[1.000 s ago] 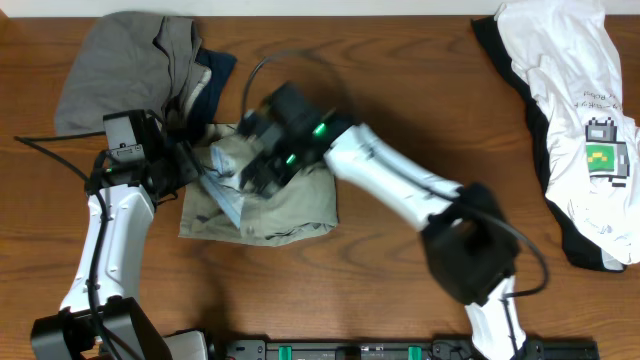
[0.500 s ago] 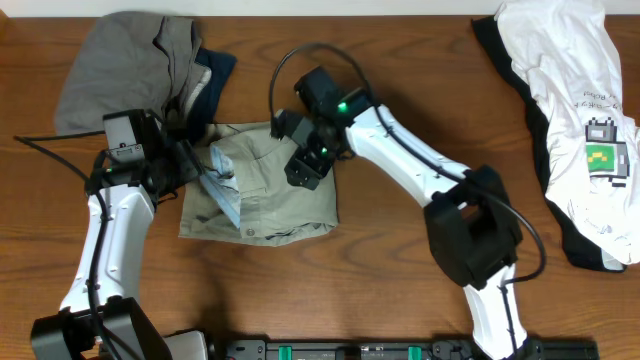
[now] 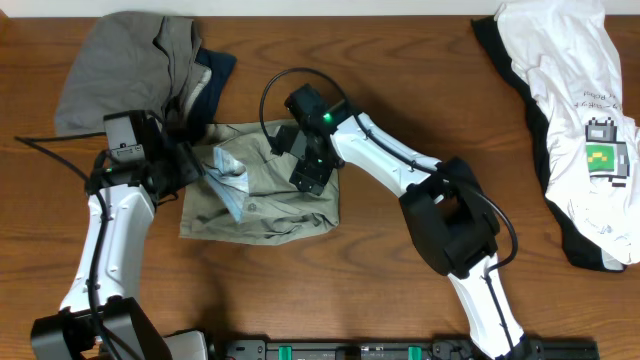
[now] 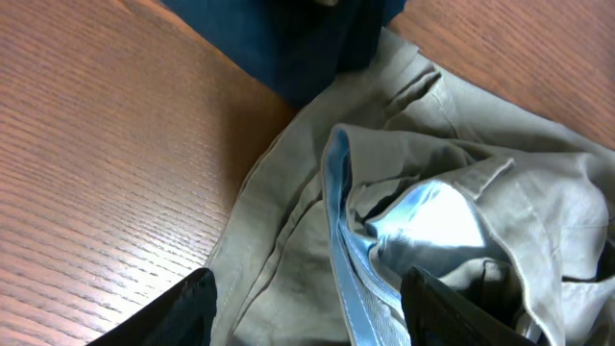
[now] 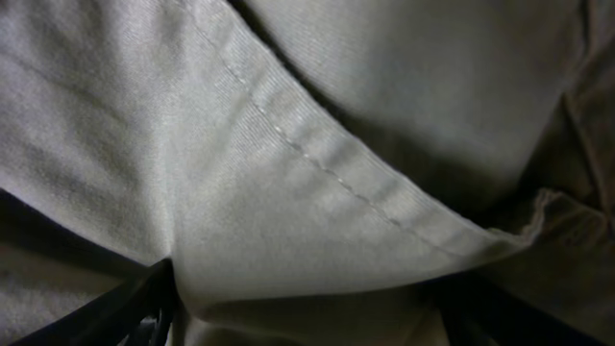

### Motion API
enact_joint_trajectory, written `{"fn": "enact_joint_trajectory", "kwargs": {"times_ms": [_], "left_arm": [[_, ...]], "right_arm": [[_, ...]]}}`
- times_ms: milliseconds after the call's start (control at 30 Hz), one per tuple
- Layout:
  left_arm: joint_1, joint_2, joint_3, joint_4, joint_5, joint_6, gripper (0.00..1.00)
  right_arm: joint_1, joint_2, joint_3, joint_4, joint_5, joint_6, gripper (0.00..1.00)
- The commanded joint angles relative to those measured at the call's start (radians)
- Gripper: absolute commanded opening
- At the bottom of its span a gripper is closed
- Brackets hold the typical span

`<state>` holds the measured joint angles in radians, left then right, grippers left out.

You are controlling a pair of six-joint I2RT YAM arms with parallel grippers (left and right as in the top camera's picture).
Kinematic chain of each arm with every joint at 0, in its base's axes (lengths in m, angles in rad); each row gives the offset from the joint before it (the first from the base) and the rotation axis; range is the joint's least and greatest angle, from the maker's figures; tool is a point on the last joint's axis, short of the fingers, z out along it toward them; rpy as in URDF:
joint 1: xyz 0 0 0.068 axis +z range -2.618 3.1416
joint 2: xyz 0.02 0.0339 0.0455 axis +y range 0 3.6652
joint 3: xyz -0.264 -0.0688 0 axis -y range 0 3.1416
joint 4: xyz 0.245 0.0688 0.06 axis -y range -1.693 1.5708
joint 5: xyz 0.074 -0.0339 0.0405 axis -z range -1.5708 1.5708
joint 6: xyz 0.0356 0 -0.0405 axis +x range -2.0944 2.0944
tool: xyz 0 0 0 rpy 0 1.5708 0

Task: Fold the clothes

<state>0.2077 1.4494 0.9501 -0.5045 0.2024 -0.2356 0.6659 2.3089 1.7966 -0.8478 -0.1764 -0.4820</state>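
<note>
The khaki-olive shorts lie partly folded on the table, left of centre, with a pale blue inner lining turned up at their left side. My left gripper is at the shorts' left edge; in the left wrist view its fingers are open, with the lining and khaki cloth between them. My right gripper is low over the shorts' upper right part. In the right wrist view its fingers are spread wide, with a hemmed khaki fold between them.
A grey garment and a navy piece are heaped at the back left, touching the shorts' top corner. The navy piece also shows in the left wrist view. A white tee with a green print lies on a black piece at the far right.
My right arm came down over the shorts and shifted slightly right. My left arm has not moved.
</note>
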Motion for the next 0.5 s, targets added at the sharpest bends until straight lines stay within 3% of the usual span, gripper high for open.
{"fn": "enact_joint_trajectory", "kwargs": {"times_ms": [0,367,467], "left_arm": [[-0.016,0.001,0.014,-0.011,-0.004,-0.002,0.63],[-0.157,0.024,0.014,-0.008,0.0,-0.015,0.63],[-0.164,0.039,0.014,0.013,0.056,-0.029,0.69]], "right_arm": [[-0.056,0.092,-0.02,-0.005,0.076,0.014,0.87],[-0.22,0.086,-0.008,-0.034,0.074,0.041,0.97],[-0.231,0.072,0.024,-0.095,0.032,0.052,0.99]]}}
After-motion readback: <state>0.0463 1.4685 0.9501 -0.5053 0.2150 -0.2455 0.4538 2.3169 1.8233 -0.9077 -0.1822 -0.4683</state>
